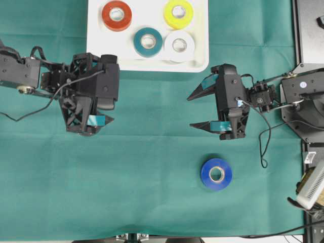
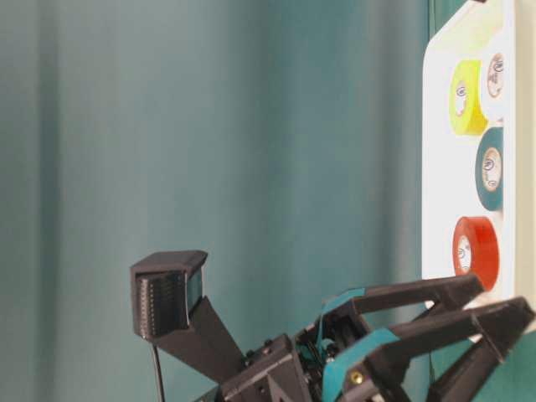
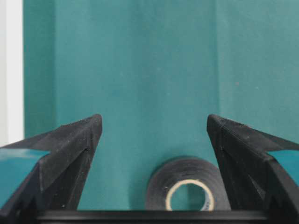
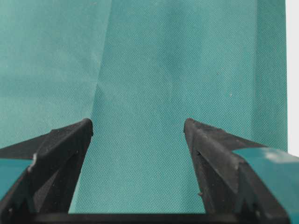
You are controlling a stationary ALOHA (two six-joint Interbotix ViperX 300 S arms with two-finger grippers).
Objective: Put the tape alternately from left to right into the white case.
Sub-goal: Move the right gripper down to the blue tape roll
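The white case (image 1: 96, 45) lies at the top of the overhead view and holds red (image 1: 117, 15), yellow (image 1: 178, 13), teal (image 1: 148, 41) and white (image 1: 179, 45) tape rolls. A blue roll (image 1: 216, 173) lies flat on the green cloth, below and just left of my right gripper (image 1: 191, 111), which is open and empty (image 4: 138, 123). My left gripper (image 1: 110, 96) hangs open just under the case's near-left corner. Its wrist view shows a black roll (image 3: 159, 186) flat on the cloth between its wide-apart fingers (image 3: 154, 120), nearer the right one, untouched. The overhead view hides this roll.
Green cloth (image 1: 152, 152) covers the table. Black equipment (image 1: 310, 30) and the right arm's base (image 1: 304, 101) stand at the right edge, with a looping cable (image 1: 263, 147) and a pale device (image 1: 313, 183). The case's rim (image 3: 10, 70) shows at the left wrist view's left edge.
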